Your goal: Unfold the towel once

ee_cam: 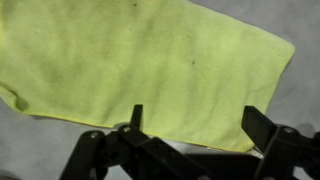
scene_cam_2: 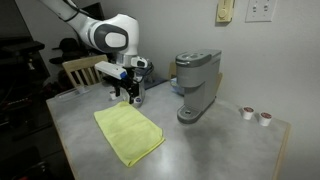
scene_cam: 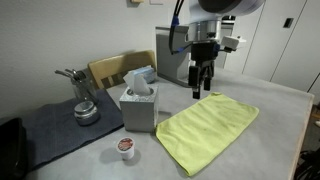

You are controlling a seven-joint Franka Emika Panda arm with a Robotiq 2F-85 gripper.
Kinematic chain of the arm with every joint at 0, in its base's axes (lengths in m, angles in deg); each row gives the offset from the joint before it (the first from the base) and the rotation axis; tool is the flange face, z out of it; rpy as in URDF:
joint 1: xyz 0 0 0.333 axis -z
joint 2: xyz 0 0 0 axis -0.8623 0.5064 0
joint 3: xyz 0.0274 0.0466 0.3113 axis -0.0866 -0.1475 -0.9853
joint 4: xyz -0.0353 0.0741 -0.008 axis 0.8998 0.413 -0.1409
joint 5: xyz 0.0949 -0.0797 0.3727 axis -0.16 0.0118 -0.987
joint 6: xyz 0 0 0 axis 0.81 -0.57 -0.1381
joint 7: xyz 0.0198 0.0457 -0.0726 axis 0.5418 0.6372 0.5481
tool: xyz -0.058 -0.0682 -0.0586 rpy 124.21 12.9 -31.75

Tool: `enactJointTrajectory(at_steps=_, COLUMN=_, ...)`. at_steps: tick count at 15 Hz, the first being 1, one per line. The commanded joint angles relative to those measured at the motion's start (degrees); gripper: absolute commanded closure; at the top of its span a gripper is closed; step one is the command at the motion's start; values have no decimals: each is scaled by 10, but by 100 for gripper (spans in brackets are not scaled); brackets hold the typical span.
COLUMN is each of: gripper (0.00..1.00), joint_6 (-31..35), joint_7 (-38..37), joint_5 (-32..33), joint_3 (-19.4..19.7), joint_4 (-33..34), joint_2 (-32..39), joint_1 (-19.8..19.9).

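Note:
The bright yellow-green towel lies flat on the grey table, seen in both exterior views and filling most of the wrist view. My gripper hangs well above the towel's far edge, also in an exterior view. In the wrist view the two fingers are spread wide apart over the towel's edge with nothing between them. The gripper is open and empty.
A tissue box stands beside the towel. A dark grey-blue mat holds a metal pot. A small pod cup sits near the front. A coffee machine and two pods stand on the table. A wooden chair is behind.

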Motion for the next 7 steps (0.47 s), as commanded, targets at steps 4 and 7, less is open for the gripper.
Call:
enactJointTrajectory(at_steps=4, gripper=0, joint_6=-21, joint_7=-14, joint_5=57, joint_3=20, joint_4=-19, joint_2=-34, joint_1=6)
enactJointTrajectory(at_steps=7, gripper=0, joint_6=-24, joint_7=-14, joint_5=59, joint_3=21, joint_4=-26, joint_2=-42, joint_1=6)
